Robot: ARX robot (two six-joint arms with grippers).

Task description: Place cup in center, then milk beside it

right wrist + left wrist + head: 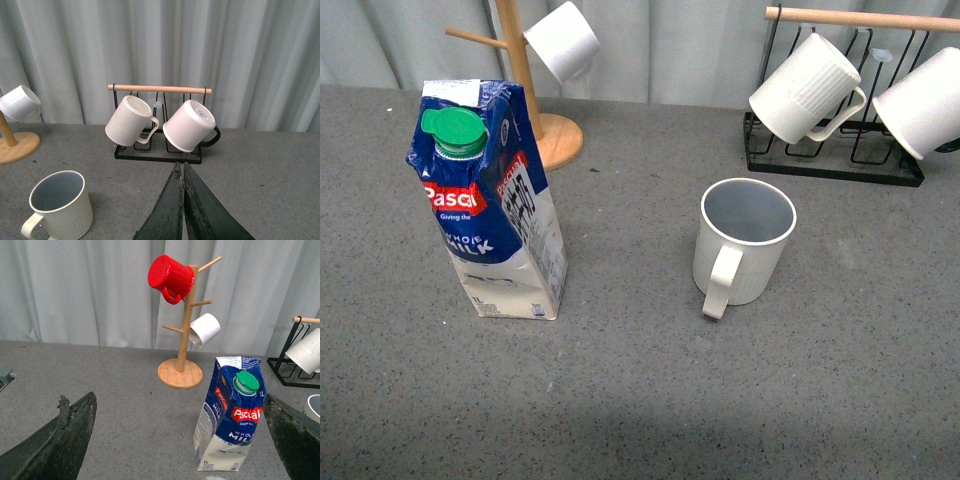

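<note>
The cup (744, 248) stands upright on the grey speckled table (640, 400), a little right of the middle in the front view. It is cream-white with faint vertical ribs and a grey-blue inside, and its thick loop handle points toward the robot. The milk (492, 205) stands well apart from it on the left. It is a tall blue-and-white carton with a round green screw cap, a red logo and "WHOLE MILK" in white, and its sides are dented, so it leans slightly. It is clearly taller than the cup. Just behind the carton is the round base of a wooden mug tree (525, 80), which holds a smooth white cup (563, 40) and, in the left wrist view, a red mug (171, 277). At the back right, a black wire rack (835, 165) carries a whiter ribbed mug (807, 90) and another white mug (925, 100). The left gripper (178, 396) is spread wide and holds nothing, with the carton near its right finger. The right gripper (180, 167) has its fingers pressed together on nothing and is near the cup without touching it.
</note>
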